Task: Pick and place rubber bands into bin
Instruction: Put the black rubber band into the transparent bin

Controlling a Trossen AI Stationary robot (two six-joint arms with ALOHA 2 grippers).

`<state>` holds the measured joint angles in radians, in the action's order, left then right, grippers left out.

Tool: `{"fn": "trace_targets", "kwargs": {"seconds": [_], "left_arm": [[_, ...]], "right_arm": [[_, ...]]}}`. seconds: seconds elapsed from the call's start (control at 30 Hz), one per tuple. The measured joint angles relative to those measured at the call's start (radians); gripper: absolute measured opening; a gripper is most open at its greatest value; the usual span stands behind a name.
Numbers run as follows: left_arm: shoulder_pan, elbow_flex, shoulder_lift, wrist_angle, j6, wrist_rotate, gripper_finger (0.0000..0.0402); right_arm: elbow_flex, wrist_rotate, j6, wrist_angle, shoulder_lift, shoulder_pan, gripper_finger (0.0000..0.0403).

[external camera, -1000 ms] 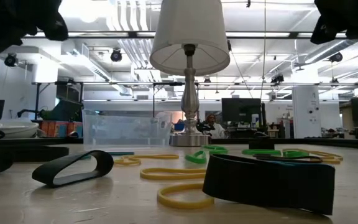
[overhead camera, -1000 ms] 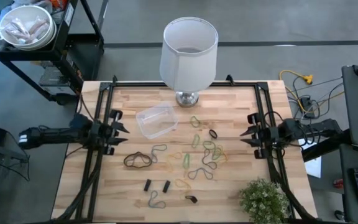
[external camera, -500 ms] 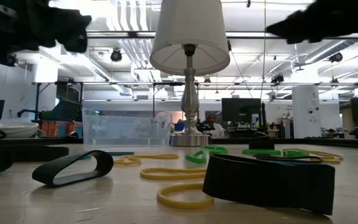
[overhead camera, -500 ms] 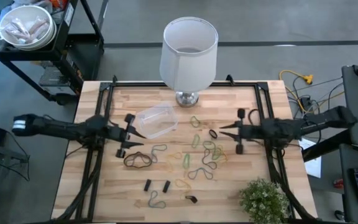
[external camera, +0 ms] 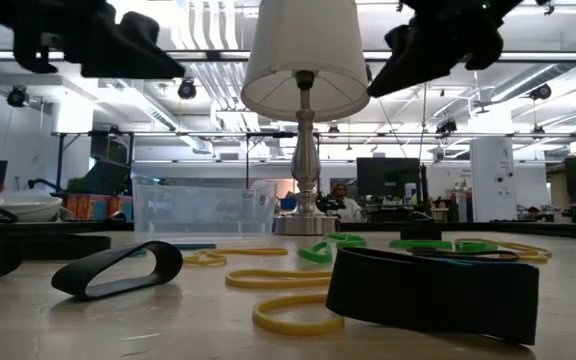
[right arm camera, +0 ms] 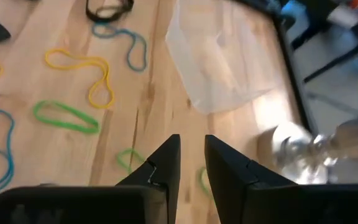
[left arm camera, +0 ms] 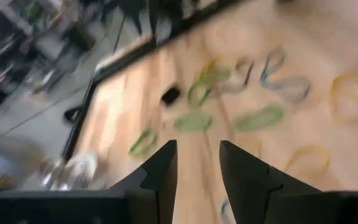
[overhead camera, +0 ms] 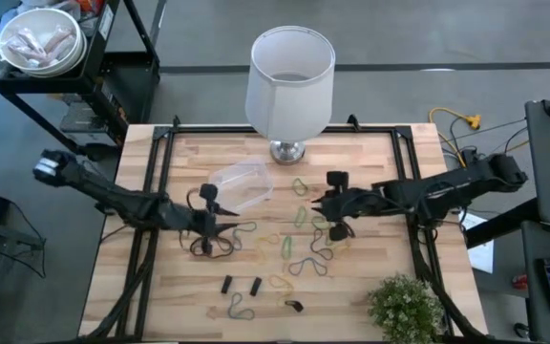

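both tools, left (overhead camera: 225,227) and right (overhead camera: 321,204), hover released over the rubber bands (overhead camera: 315,229).

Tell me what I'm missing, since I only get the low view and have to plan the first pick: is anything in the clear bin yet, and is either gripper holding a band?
Observer: From above, the bin looks empty; the rubber bands all lie on the table.
Operator: Where is the left gripper?
Observer: The left gripper hangs over the big black band, just in front of the bin. Its wrist view shows the fingers apart with nothing between them.
Operator: And the right one?
Observer: The right gripper is over the scattered bands to the right of the bin. Its fingers stand slightly apart and hold nothing.
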<state>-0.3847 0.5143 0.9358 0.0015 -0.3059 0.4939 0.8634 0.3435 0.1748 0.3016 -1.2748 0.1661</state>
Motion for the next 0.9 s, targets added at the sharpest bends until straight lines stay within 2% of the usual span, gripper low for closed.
{"fn": "trace_targets", "kwargs": {"seconds": [0.07, 0.13, 0.27, 0.4, 0.63, 0.7, 0.9], "left_arm": [[-0.084, 0.046, 0.03, -0.135, 0.074, 0.127, 0.0105], [-0.163, 0.097, 0.066, -0.291, 0.194, 0.201, 0.0105], [-0.28, 0.169, 0.159, -0.493, 0.474, 0.223, 0.0105], [-0.309, 0.201, 0.28, -0.635, 0.688, 0.219, 0.0105], [-0.29, 0.298, 0.442, -1.014, 1.156, 0.137, 0.0105], [-0.291, 0.297, 0.457, -1.048, 1.239, 0.109, 0.0105], [-0.288, 0.238, 0.451, -0.996, 1.354, 0.014, 0.0105]], "right_arm": [[0.017, 0.0, -0.054, 0.063, -0.02, 0.0, 0.0068], [0.019, 0.001, -0.106, 0.099, -0.033, 0.004, 0.0068], [-0.01, 0.029, -0.173, 0.107, -0.036, 0.031, 0.0068], [-0.036, 0.088, -0.227, 0.105, -0.033, 0.075, 0.0068], [-0.051, 0.158, -0.256, 0.081, -0.03, 0.152, 0.0068], [-0.052, 0.158, -0.248, 0.074, -0.028, 0.166, 0.0068], [-0.052, 0.157, -0.228, 0.059, -0.026, 0.177, 0.0068]]}}
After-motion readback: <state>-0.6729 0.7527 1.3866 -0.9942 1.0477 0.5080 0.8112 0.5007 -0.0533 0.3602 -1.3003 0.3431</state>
